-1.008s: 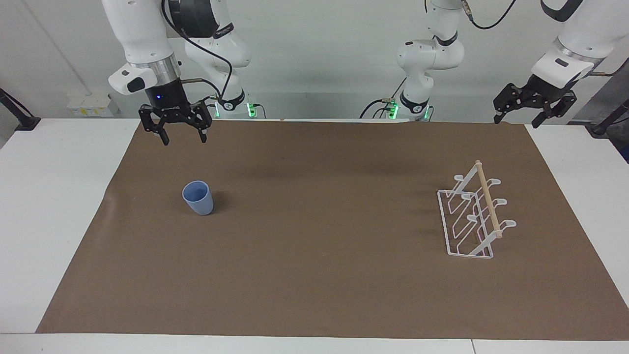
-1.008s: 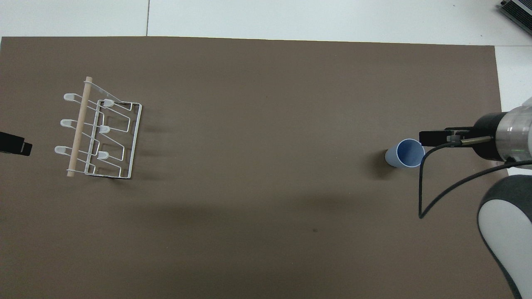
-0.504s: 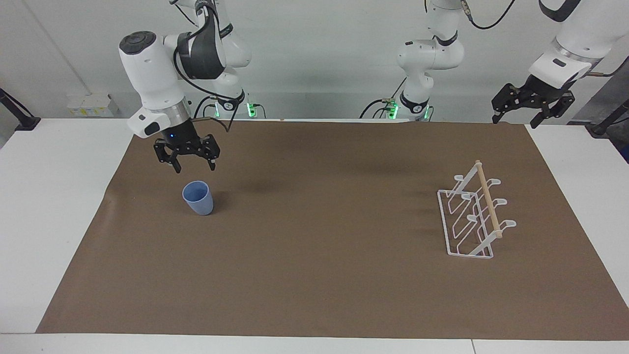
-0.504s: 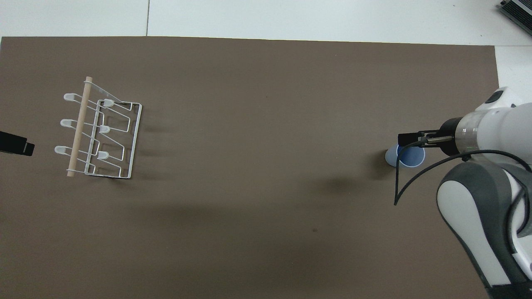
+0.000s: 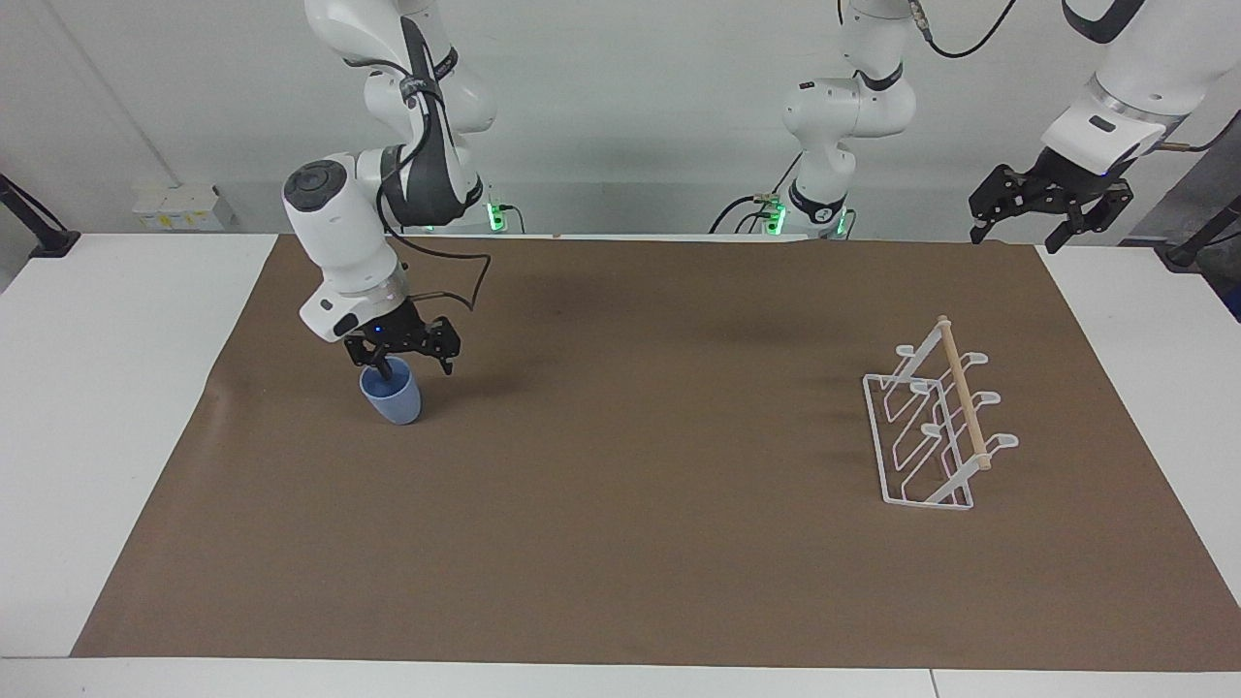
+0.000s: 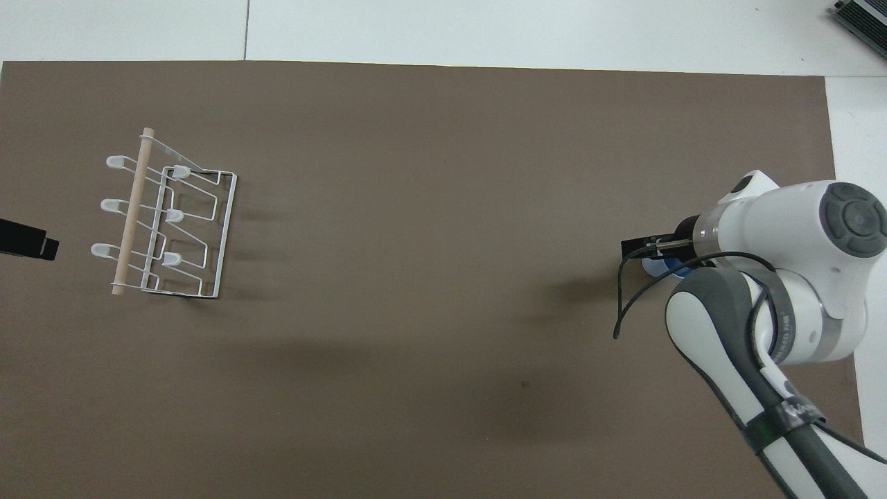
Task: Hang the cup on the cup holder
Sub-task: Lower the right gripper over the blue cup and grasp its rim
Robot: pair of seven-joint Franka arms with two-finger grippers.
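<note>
Standing upright on the brown mat (image 5: 620, 543) toward the right arm's end of the table, the light blue cup (image 5: 394, 399) has its mouth up and nothing in it that shows. It looks like thin plastic: light, fairly stiff, smooth, and handleless, so it may slip or tip if nudged off centre. Its taper toward the base suggests a pinch across the rim wall, 1 finger inside and 1 outside, would seat better than a squeeze low on the body.

The right gripper (image 5: 412, 366) is at the cup's mouth, jaws spread and nothing clamped yet; 1 fingertip appears to dip just inside the rim while the other sits outside, on the side toward the cup holder. Whether either finger touches the wall cannot be told.

From overhead, the right arm's wrist and cable cover nearly all of the cup (image 6: 666, 267); only a sliver of blue shows.

The white wire cup holder (image 5: 931, 427) with its wooden dowel (image 5: 965, 393) stands well apart, toward the left arm's end, all prongs bare.

The left gripper (image 5: 1049, 215) waits raised over the cup holder's end of the mat, fingers released and empty; overhead, only a dark tip (image 6: 28, 239) of it is in view, cut off at the edge.
</note>
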